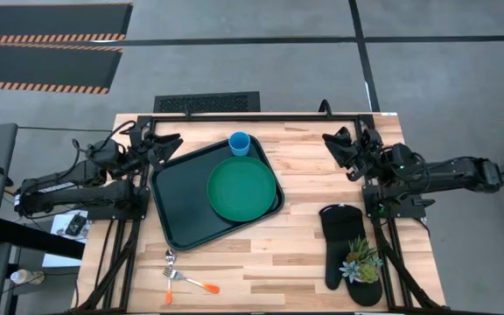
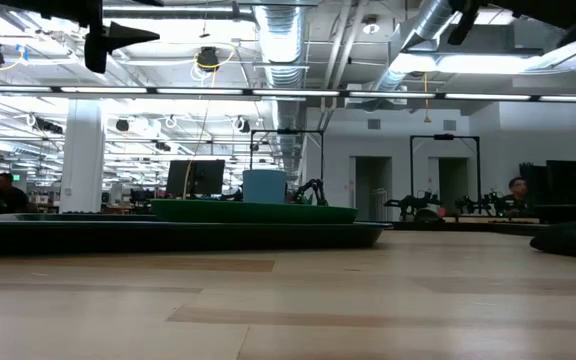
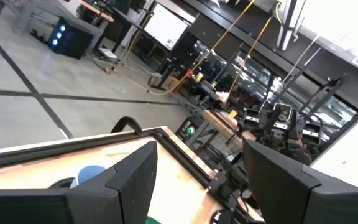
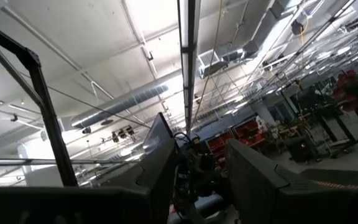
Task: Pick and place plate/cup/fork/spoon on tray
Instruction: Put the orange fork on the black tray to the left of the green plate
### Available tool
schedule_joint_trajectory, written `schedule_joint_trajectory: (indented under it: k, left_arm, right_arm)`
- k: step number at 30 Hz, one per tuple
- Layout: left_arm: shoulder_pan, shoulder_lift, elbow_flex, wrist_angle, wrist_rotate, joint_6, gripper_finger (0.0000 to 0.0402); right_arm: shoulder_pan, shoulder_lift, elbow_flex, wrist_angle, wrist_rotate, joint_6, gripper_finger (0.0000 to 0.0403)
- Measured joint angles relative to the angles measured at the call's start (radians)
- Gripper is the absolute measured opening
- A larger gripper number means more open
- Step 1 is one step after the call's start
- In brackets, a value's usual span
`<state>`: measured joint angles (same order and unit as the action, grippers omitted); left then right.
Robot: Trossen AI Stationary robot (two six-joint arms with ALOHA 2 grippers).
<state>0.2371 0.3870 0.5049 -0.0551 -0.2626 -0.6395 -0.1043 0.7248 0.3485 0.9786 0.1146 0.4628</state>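
The plate (image 1: 242, 189) and cup (image 1: 240, 143) were seen on the tray (image 1: 180, 197), between the spread, empty left gripper (image 1: 166, 143) and right gripper (image 1: 338, 145); fork (image 1: 192, 281) and spoon (image 1: 170, 276) lay crossed on the table.

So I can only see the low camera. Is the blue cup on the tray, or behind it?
Observer: The cup stands on the tray, at its far corner, right beside the plate.
Operator: Where are the fork and spoon? I can't see them!
Observer: The fork and spoon lie crossed on the table, on the tray's near side.
Operator: Are the grippers holding anything?
Observer: No. The left gripper and right gripper both hang open, empty.
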Motion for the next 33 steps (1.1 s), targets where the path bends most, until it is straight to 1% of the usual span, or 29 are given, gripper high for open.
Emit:
schedule_joint_trajectory:
  k: [4, 8, 11, 14, 18, 20, 25, 30, 33]
  left_arm:
    - [0.0, -0.001, 0.01, -0.001, 0.013, 0.014, 0.0242]
    - [0.0, -0.002, 0.034, -0.001, 0.016, 0.053, 0.0253]
    - [0.0, -0.002, 0.039, -0.018, 0.02, 0.059, 0.0255]
    - [0.0, -0.001, 0.039, -0.02, 0.045, 0.059, 0.0252]
    - [0.0, -0.002, 0.039, -0.018, 0.05, 0.046, 0.0247]
    - [0.0, -0.002, 0.039, -0.015, 0.058, 0.044, 0.0245]
    - [0.0, -0.002, 0.039, -0.016, 0.109, 0.042, 0.0245]
    - [0.0, -0.002, 0.039, 0.027, 0.121, 0.04, 0.0245]
    - [0.0, -0.002, 0.039, 0.06, 0.14, 0.017, 0.0245]
  right_arm:
    - [0.0, 0.035, 0.001, 0.003, 0.0, 0.067, 0.0168]
    - [0.01, 0.09, 0.036, 0.002, -0.004, 0.09, 0.018]
    - [0.014, 0.14, 0.08, 0.002, -0.008, 0.089, 0.0193]
    - [0.013, 0.193, 0.126, -0.003, -0.026, 0.089, 0.0207]
    - [0.013, 0.248, 0.175, -0.047, -0.041, 0.104, 0.0218]
    - [0.013, 0.27, 0.198, -0.064, -0.047, 0.125, 0.0219]
    - [0.013, 0.313, 0.256, -0.088, -0.103, 0.166, 0.0212]
    - [0.041, 0.349, 0.326, -0.088, -0.126, 0.157, 0.0208]
    - [0.067, 0.366, 0.373, -0.087, -0.129, 0.116, 0.0208]
